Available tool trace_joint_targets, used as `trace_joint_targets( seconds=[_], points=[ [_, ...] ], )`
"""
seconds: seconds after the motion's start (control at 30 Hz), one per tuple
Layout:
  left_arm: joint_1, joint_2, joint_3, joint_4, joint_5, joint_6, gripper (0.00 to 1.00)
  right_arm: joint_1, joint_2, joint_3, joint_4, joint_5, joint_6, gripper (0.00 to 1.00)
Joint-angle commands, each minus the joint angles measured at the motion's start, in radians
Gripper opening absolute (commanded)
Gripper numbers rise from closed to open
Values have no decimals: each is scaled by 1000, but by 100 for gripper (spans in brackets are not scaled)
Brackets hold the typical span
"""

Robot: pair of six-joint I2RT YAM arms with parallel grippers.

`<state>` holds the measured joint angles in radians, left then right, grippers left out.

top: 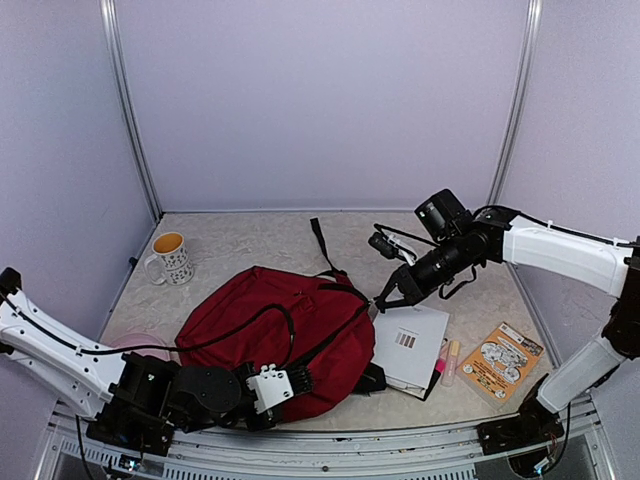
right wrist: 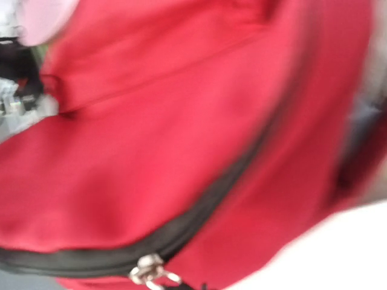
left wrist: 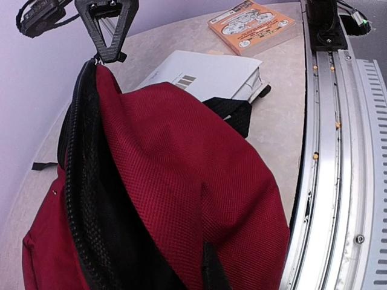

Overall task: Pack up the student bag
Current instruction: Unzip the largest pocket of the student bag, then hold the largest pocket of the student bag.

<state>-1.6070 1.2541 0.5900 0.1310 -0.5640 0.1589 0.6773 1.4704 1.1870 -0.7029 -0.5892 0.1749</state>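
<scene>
- Backpack first: the student bag point(top: 262, 325) lies in the middle of the tabletop point(top: 250, 240), zip partly open.
- My right fingers point(left wrist: 106, 55) are pinched together on the zip end at the bag's right side, holding that corner up.
- My left fingers point(top: 300, 380) are closed against the bag's near edge; whether cloth is caught I cannot tell.
- I see a white book point(top: 410, 340) touching the bag's right side, an orange booklet point(top: 500, 360) beyond it, and a mug point(top: 170, 257) off its far-left corner.

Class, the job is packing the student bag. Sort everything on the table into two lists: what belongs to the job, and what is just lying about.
Job: student bag; probably to go in: white book, orange booklet, markers.
Lying about: patterned mug, pink dish.
</scene>
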Motion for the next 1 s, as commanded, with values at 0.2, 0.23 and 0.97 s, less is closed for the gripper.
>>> trace_joint_targets(
  seconds=[0.2, 0.23, 0.97],
  points=[
    [-16, -193, -54, -198, 184, -118, 0, -162, 127, 98, 50, -17, -122, 0],
    [-17, -205, -47, -216, 180, -136, 0, -153, 133, 107, 59, -52, -119, 0],
    [101, 73, 393, -48, -265, -274, 90, 291, -31, 62, 342, 74, 174, 0]
  ],
)
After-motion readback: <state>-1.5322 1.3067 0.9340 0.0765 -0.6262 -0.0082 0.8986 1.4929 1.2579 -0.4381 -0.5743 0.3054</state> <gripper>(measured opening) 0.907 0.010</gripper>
